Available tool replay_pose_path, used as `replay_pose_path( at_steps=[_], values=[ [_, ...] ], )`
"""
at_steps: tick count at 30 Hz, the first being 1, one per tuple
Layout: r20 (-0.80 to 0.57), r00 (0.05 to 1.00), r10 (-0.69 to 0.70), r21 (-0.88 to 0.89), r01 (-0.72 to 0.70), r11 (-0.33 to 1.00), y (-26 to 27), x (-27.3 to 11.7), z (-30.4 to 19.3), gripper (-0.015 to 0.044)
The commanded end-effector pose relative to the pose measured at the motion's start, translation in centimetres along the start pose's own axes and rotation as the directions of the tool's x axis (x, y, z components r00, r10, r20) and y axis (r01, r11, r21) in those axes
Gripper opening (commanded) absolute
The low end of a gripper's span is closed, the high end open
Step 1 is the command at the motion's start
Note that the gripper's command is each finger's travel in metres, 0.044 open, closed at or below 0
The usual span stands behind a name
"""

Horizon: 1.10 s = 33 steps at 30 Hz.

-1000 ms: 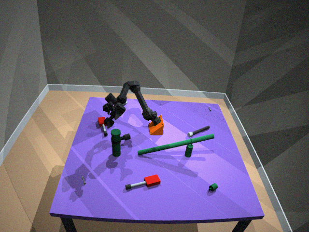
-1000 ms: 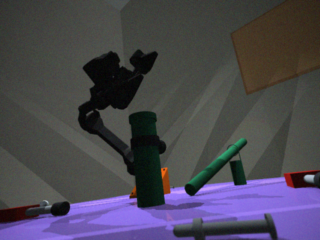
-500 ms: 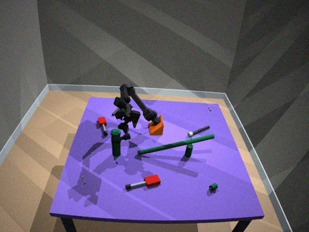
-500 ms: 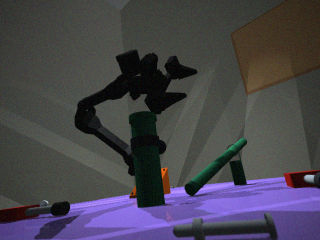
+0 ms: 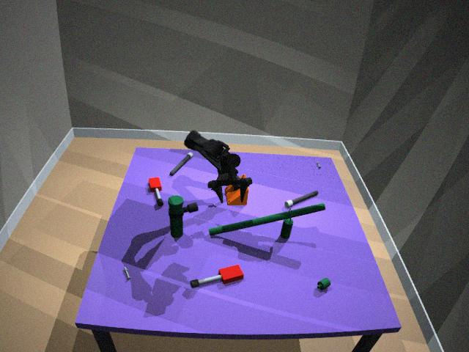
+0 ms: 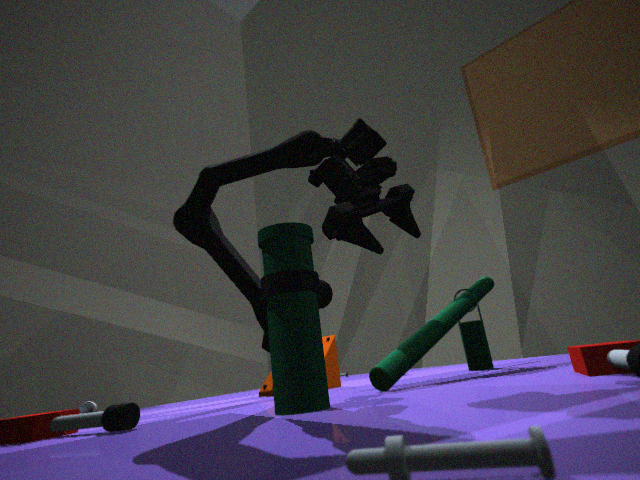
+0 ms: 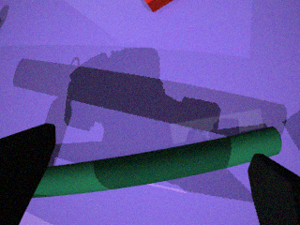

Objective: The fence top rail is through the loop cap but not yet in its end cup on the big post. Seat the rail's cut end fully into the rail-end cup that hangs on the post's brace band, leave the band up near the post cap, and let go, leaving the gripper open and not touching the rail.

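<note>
The green rail (image 5: 264, 219) (image 6: 434, 330) (image 7: 164, 164) slopes through the wire loop (image 5: 289, 213) (image 6: 479, 311) above the short green post (image 5: 286, 229) (image 6: 476, 346). Its near end (image 5: 215, 231) (image 6: 381, 378) is low by the table, apart from the big post (image 5: 176, 226) (image 6: 297, 351). The black band (image 6: 289, 283) is around the post's upper part, below the cap (image 5: 175, 200) (image 6: 285, 232). The black cup (image 5: 193, 207) (image 6: 324, 293) sticks out towards the rail's side. My gripper (image 5: 231, 201) (image 6: 400, 244) (image 7: 156, 150) is open and empty, high above the rail, not touching it.
An orange bracket (image 5: 237, 196) (image 6: 332, 361) stands behind the rail. Red-headed tools (image 5: 231, 273) (image 5: 154, 183) lie in front and at the back left. A grey bolt (image 5: 127, 273) (image 6: 465, 454) lies front left, a small green piece (image 5: 324, 283) front right, and dark rods (image 5: 181, 164) (image 5: 305, 198) farther back.
</note>
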<state>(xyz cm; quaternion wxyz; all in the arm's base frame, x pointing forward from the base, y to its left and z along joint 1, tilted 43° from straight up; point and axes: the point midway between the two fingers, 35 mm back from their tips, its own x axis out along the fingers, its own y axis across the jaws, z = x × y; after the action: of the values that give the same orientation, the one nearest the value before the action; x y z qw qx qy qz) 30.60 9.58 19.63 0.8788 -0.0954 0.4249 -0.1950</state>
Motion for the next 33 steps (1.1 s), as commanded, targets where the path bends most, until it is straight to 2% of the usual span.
replay_pose_path(
  at_steps=[1,10,13,16,20,25,33],
  values=[
    [0.11,0.969,-0.223,-0.275,0.245,0.93,1.3,-2.8,-1.8,0.044],
    [0.107,0.969,-0.222,-0.286,0.244,0.927,1.2,-2.8,-1.8,0.044],
    [0.085,0.973,-0.217,-0.371,0.233,0.899,0.3,-2.7,-1.5,0.044],
    [0.042,0.978,-0.205,-0.53,0.196,0.825,-1.3,-2.6,-0.9,0.044],
    [-0.011,0.984,-0.179,-0.737,0.113,0.666,-3.8,-2.5,-0.2,0.044],
    [-0.058,0.989,-0.137,-0.918,0.001,0.397,-7.0,-2.8,0.5,0.044],
    [-0.082,0.995,-0.061,-0.988,-0.089,-0.13,-11.8,-3.8,1.2,0.044]
  ],
)
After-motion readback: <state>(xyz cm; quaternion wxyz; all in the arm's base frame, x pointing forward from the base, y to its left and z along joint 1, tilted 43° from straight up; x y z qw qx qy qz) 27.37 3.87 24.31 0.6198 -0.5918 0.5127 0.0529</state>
